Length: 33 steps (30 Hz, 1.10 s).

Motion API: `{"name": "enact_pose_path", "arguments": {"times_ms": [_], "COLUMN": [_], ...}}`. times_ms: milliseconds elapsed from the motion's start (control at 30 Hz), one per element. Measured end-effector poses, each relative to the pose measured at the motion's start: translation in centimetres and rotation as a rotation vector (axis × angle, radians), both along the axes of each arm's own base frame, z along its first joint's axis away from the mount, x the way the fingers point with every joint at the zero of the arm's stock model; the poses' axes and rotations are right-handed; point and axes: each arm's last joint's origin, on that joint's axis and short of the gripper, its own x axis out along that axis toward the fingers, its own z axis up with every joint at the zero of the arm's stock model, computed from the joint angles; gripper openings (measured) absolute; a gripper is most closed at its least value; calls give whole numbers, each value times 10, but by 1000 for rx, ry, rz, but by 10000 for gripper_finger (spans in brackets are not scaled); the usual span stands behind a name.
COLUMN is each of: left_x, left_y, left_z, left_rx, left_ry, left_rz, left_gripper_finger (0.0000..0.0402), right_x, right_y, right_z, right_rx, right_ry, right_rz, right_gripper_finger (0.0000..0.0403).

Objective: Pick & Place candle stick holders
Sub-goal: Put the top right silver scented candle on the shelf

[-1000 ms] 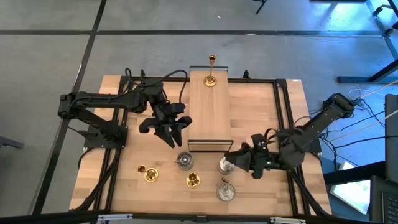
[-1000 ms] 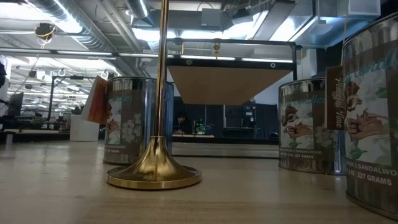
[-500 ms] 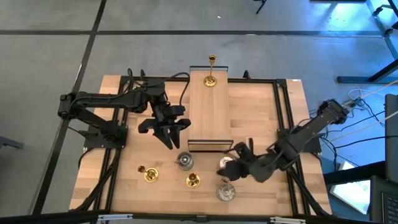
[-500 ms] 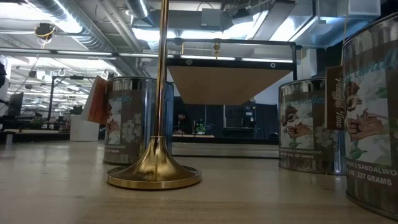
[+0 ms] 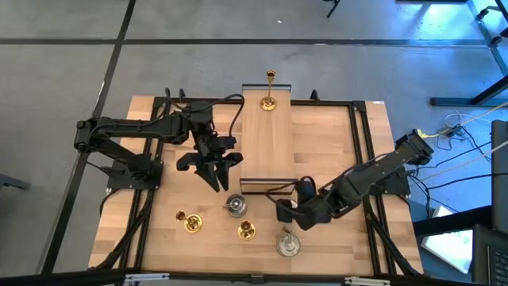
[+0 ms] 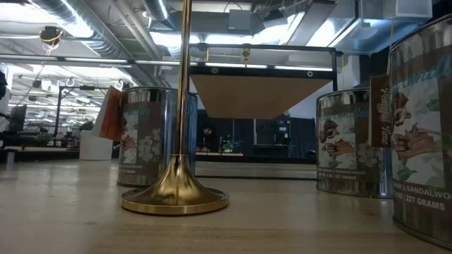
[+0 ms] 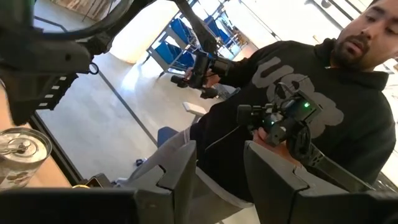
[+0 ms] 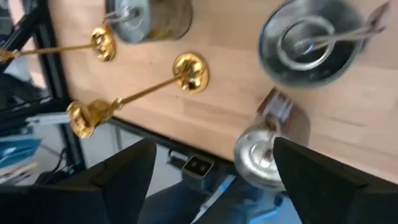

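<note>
One slim brass candle stick holder (image 5: 270,101) stands on the far end of the raised wooden board (image 5: 267,147). Two more brass ones (image 5: 190,222) (image 5: 246,230) stand near the front edge, with squat silver candle tins beside them. My right gripper (image 5: 290,205) (image 8: 217,180) is open, tipped down over a third silver tin (image 8: 311,43) and covering it in the high view. It touches nothing that I can see. My left gripper (image 5: 211,168) (image 7: 217,168) hangs open and empty, left of the board.
Black frame rails (image 5: 361,151) run around the work area. The board's dark front edge (image 5: 266,187) stands just behind the right gripper. A person (image 7: 298,81) holding hand controllers stands beyond the table in the left wrist view. Bare wood lies to the board's right (image 5: 325,143).
My right gripper has come down over the silver tin. It has tipped from nearly level to pointing down, rolled, and its fingers have spread wider. No holder has moved.
</note>
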Motion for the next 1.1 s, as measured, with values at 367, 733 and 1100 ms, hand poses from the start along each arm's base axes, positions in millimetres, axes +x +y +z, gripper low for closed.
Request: {"name": "enact_pose_path", "arguments": {"times_ms": [367, 733, 1100], "left_x": [0, -2, -2], "left_y": [0, 0, 0], "left_z": [-2, -17, -17], "left_rx": [0, 34, 37], "left_ry": [19, 86, 79], "left_rz": [0, -10, -10], "left_gripper_finger": [131, 131, 131], "right_x": [1, 7, 28], "right_y": [-17, -21, -23], "right_z": [-16, -23, -51], "right_rx": [-18, -69, -20], "right_ry": [204, 216, 309], "right_rz": [10, 1, 0], "right_gripper_finger": [328, 329, 397]}}
